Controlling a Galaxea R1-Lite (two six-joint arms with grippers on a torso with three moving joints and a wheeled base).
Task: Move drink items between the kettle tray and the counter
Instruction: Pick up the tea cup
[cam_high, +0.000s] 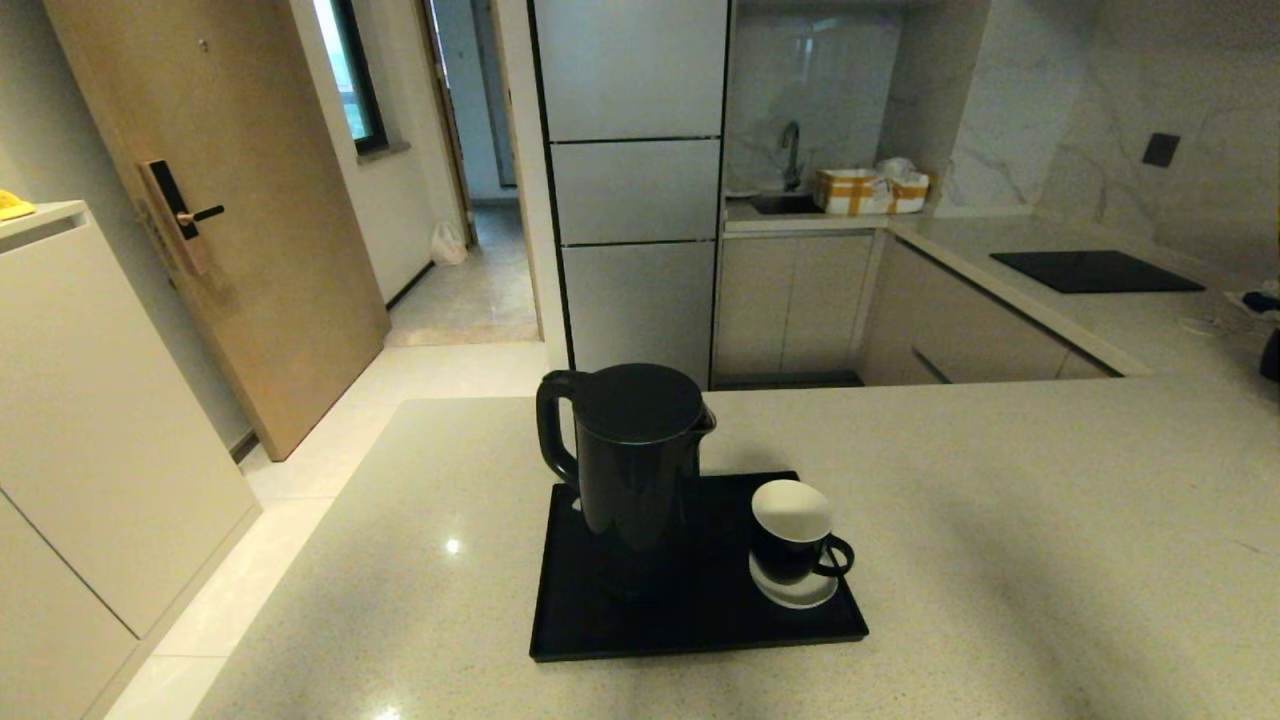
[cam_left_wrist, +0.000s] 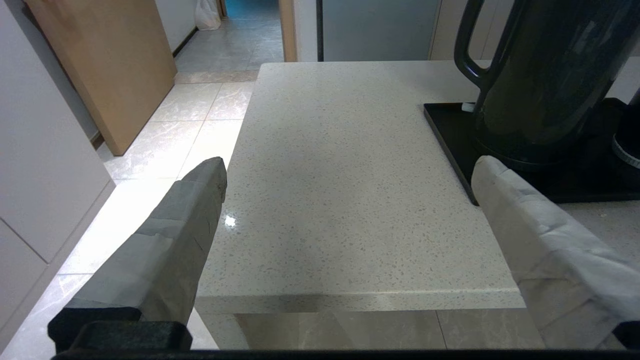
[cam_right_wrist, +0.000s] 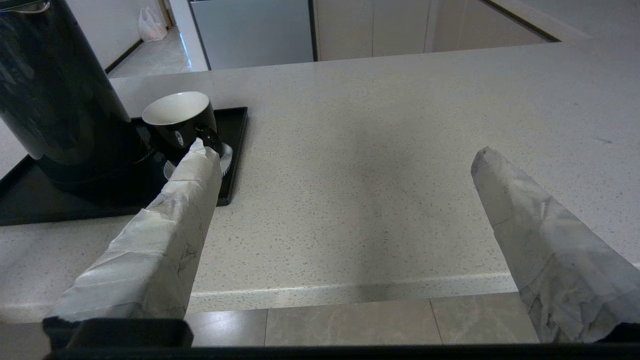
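Note:
A tall glossy black kettle (cam_high: 630, 465) stands on the flat black kettle tray (cam_high: 600, 625), handle turned to the left. Beside it on the tray's right side sits a small black cup (cam_high: 795, 540), white inside, on a white saucer (cam_high: 795, 597). The tray rests on the speckled beige counter (cam_high: 1000, 520). My left gripper (cam_left_wrist: 348, 165) hangs open before the counter's near edge, left of the kettle (cam_left_wrist: 540, 80) and tray (cam_left_wrist: 450, 130). My right gripper (cam_right_wrist: 340, 150) is open too, right of the cup (cam_right_wrist: 180, 120) and tray (cam_right_wrist: 235, 150). Neither arm shows in the head view.
A black cooktop panel (cam_high: 1095, 270) lies on the back right counter, with a sink and cardboard boxes (cam_high: 870, 190) behind. A white cabinet (cam_high: 90, 440) stands at left beside a wooden door (cam_high: 230, 200). Bare counter stretches on both sides of the tray.

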